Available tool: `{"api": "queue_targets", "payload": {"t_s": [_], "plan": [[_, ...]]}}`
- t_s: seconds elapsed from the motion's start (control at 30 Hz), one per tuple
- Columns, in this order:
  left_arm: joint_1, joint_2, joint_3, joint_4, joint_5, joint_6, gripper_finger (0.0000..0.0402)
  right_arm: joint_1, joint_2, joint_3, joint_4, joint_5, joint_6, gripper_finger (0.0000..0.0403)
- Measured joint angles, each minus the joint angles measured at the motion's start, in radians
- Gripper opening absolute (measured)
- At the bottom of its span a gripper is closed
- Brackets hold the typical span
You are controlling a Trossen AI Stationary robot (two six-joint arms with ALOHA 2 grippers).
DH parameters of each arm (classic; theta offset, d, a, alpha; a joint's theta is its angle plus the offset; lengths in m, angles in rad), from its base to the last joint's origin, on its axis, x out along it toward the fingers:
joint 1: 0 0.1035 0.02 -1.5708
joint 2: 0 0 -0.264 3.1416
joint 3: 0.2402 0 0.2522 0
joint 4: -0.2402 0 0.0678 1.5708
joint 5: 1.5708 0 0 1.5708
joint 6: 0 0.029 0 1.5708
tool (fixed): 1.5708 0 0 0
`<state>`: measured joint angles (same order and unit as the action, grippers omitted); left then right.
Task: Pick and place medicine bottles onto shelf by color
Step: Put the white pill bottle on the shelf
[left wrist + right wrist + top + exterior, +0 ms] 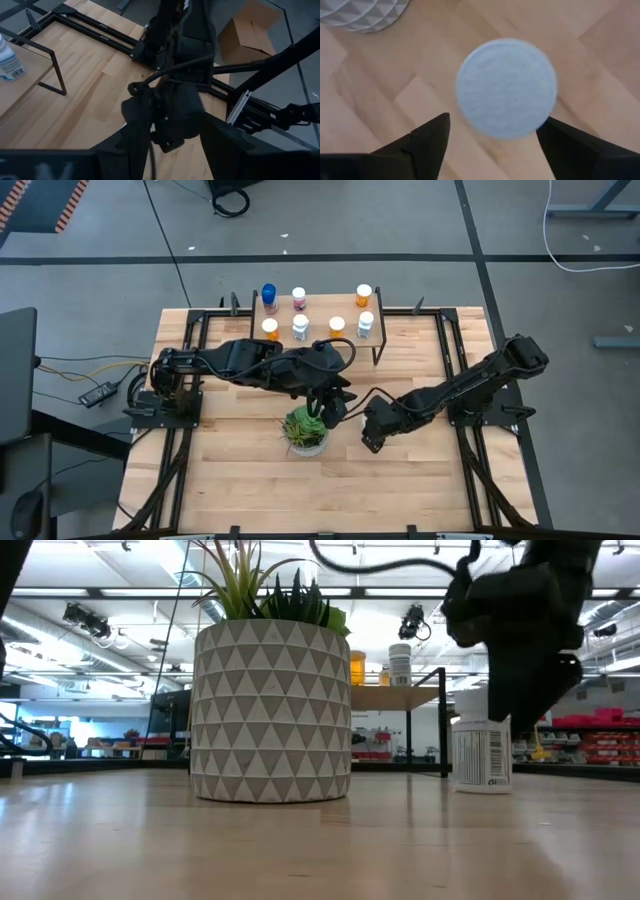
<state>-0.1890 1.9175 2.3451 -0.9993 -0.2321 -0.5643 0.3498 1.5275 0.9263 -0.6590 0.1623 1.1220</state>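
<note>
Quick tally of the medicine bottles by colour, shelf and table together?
Orange bottles: 3
White bottles: 3, one on the table under the right gripper
Pink bottle: 1
Blue bottle: 1
Total: 8

Light-wood shelf [320, 311] on thin black legs, seven capped bottles upright on it, blue one [268, 294] at one end, eighth, white bottle [482, 748] upright on the tabletop well off the shelf.
</note>
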Motion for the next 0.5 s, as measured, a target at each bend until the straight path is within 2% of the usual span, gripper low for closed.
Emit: {"api": "queue_targets", "payload": {"t_s": [0.23,0.5], "plan": [[0.002,0.0,0.0,0.0,0.0,0.001,0.0173,0.067,-0.012,0.062,-0.02,0.021,0.063,0.0342],[0.003,0.0,-0.008,0.003,-0.02,0.052,0.0174,0.222,-0.012,0.086,-0.099,0.016,0.238,0.0347]]}}
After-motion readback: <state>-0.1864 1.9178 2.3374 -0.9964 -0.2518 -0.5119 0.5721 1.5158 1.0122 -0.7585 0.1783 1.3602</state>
